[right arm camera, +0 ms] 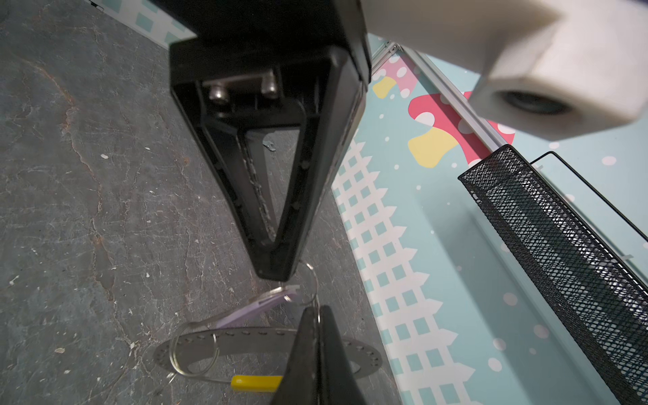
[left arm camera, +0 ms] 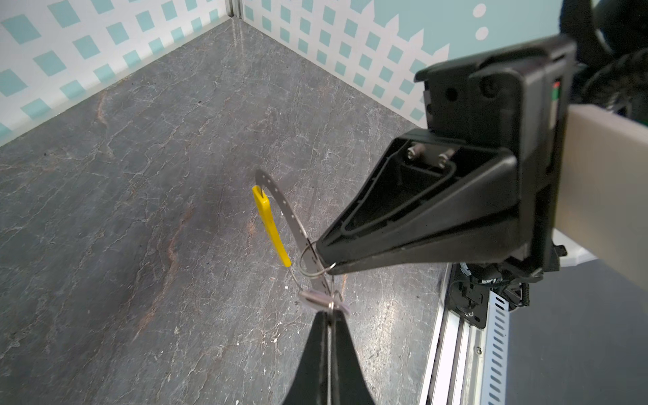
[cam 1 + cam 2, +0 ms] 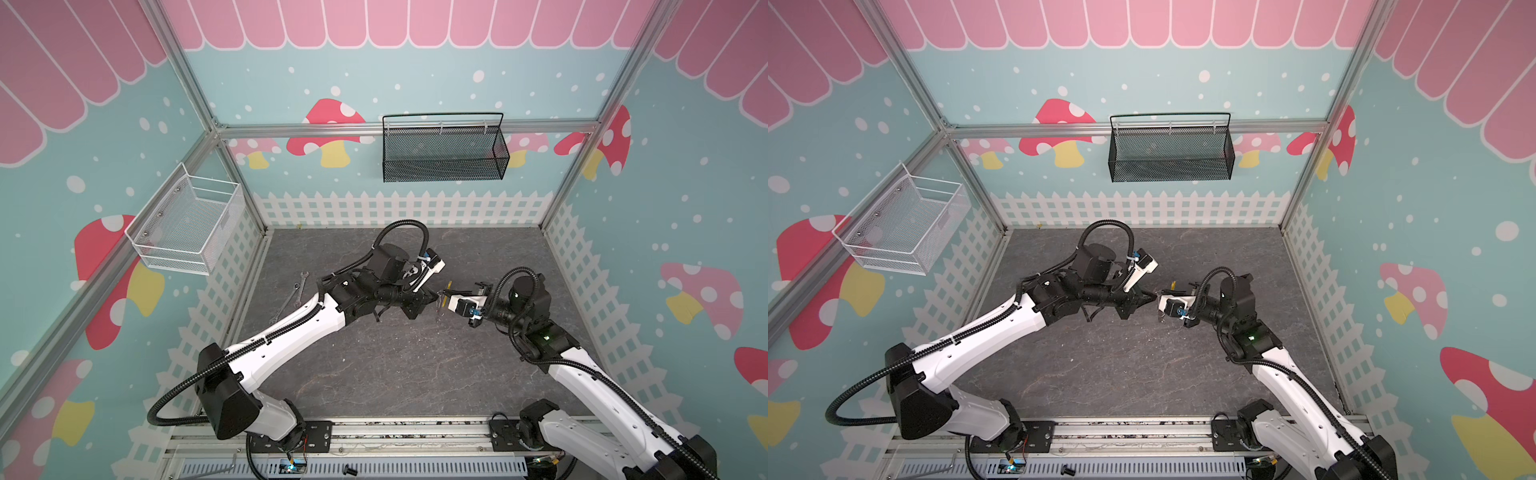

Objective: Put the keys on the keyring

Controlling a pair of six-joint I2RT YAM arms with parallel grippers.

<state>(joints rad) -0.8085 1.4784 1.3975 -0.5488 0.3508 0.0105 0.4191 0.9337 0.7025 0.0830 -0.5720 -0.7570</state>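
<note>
Above the grey stone-patterned table [image 3: 374,374], toward 2 o'clock from its centre, the right gripper [image 1: 317,312] is clenched on the perforated grey metal keyring [image 1: 245,342] with its yellow plastic segment. The left gripper [image 2: 329,315], at its 9 o'clock in both top views, pinches the small wire split ring [image 1: 310,280] of the key with a lilac plastic tag [image 1: 252,310], just beside the keyring's band.

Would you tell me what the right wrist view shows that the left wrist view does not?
Only the right wrist view shows the black mesh basket. Only the left wrist view shows the front rail. Both show the keyring with its yellow segment, the lilac key tag, and the left end effector and right end effector, both shut.
</note>
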